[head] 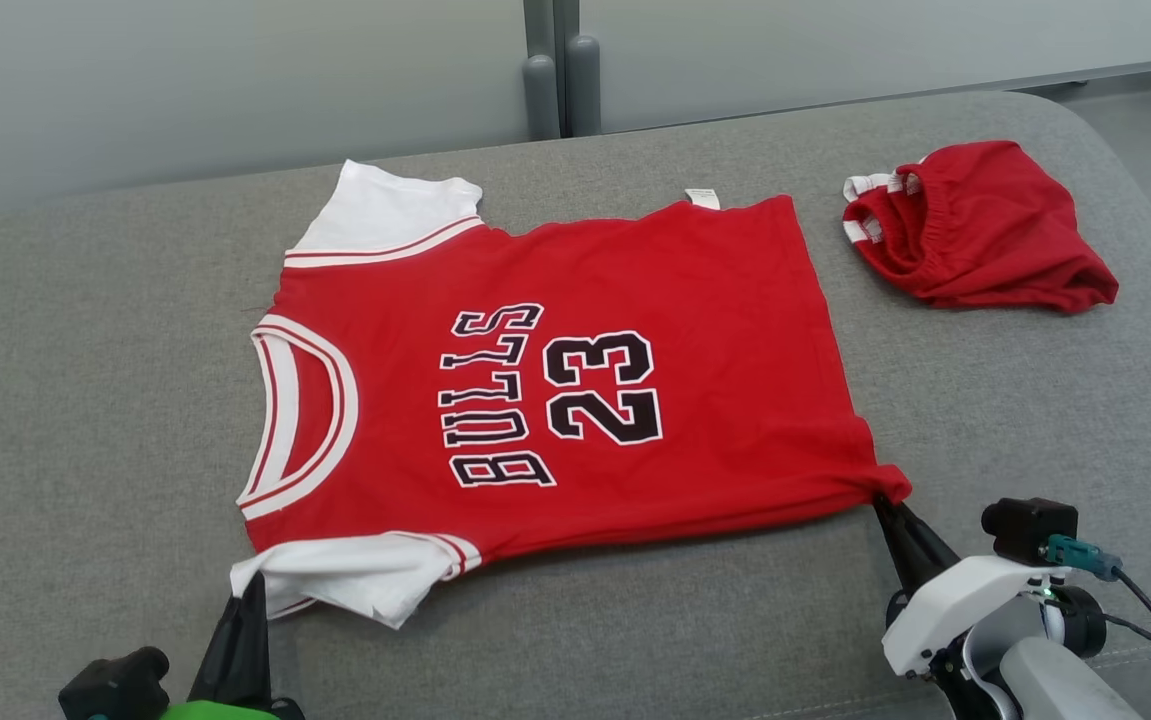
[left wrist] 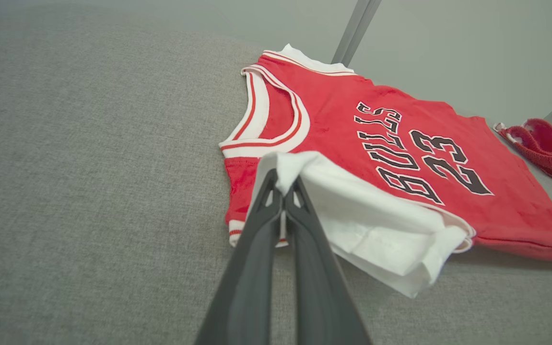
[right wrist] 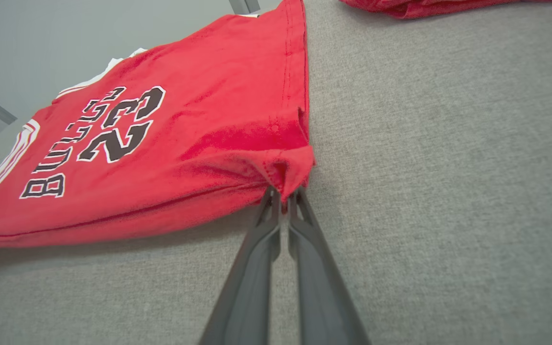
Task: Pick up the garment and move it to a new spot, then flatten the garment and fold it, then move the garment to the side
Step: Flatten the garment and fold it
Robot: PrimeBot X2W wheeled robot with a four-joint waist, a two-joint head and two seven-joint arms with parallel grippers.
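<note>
Left end effector (head: 253, 588): fingers pressed together on the near white sleeve (head: 355, 572), with cloth bunched at the tips.
Right end effector (head: 882, 505): pinched tight on the near hem corner (head: 890, 487). The red cloth puckers right at its tips.
Jersey (head: 585, 380): spread print-up on the grey fabric surface (head: 85, 400), reaching away beyond both sets of tips. The collar is on the left end effector's side.
Why this hold: both near corners are gripped, likely to carry the near edge over for a fold, or to pull it taut.
Red shorts (head: 980, 225): well ahead of the right end effector, apart from the jersey.
</note>
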